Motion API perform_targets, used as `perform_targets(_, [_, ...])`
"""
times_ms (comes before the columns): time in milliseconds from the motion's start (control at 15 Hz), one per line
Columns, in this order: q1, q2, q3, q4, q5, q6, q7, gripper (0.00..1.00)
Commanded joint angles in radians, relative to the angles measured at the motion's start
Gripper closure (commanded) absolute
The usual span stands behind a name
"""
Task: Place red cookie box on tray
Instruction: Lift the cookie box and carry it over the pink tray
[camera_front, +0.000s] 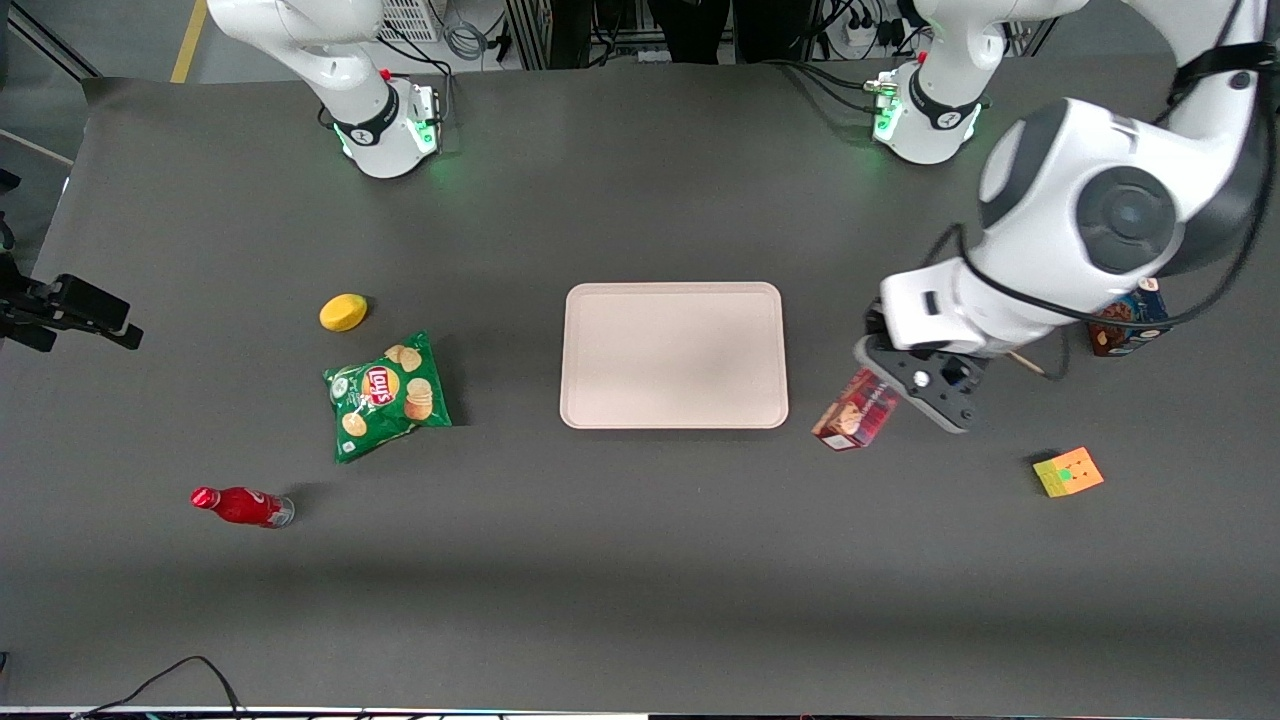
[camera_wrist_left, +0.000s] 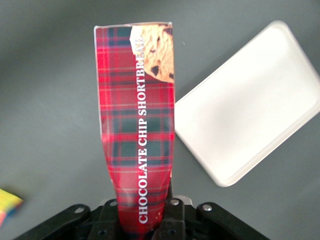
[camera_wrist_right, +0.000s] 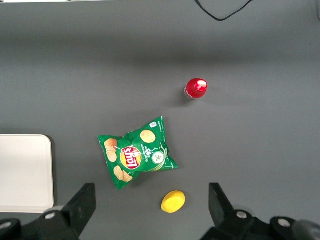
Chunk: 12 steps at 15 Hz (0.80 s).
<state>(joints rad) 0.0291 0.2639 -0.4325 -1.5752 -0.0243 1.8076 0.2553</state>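
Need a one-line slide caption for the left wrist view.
Claw shut on red cookie box, carried above the table beside the empty tray.

Red cookie box (camera_wrist_left: 137, 125): "CHOCOLATE CHIP SHORTBREAD", white lettering along side. Green chip bag (camera_front: 385, 395): "Lay's" logo.

The working arm (camera_front: 1090, 215) is built of glossy white rounded shells with dark grey-black circular caps over its joints, and a thin black cable loops along its outside from the upper links down past the wrist. Its white, boxy wrist block ends in a black two-finger gripper (camera_front: 903, 383) whose flat matte-black body carries small round silver screw heads; the wrist camera shows the same black gripper (camera_wrist_left: 150, 220) with bolts set into angular black plates. The arm's base (camera_front: 925, 110) is a white cylinder ringed by a black band with small lettering, lit by green indicator lights, with black cables running off it.
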Motion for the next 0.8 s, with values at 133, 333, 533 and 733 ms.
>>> perform_targets(133, [-0.014,-0.006,-0.123,-0.026,-0.009,-0.016,-0.507,1.0])
perform_targets(333, [-0.053,-0.012,-0.161,-0.07,0.007,0.025,-0.719,1.0])
perform_targets(533, [-0.116,-0.032,-0.163,-0.202,0.05,0.174,-0.884,1.0])
perform_targets(733, [-0.124,-0.032,-0.163,-0.322,0.064,0.312,-0.886,1.0])
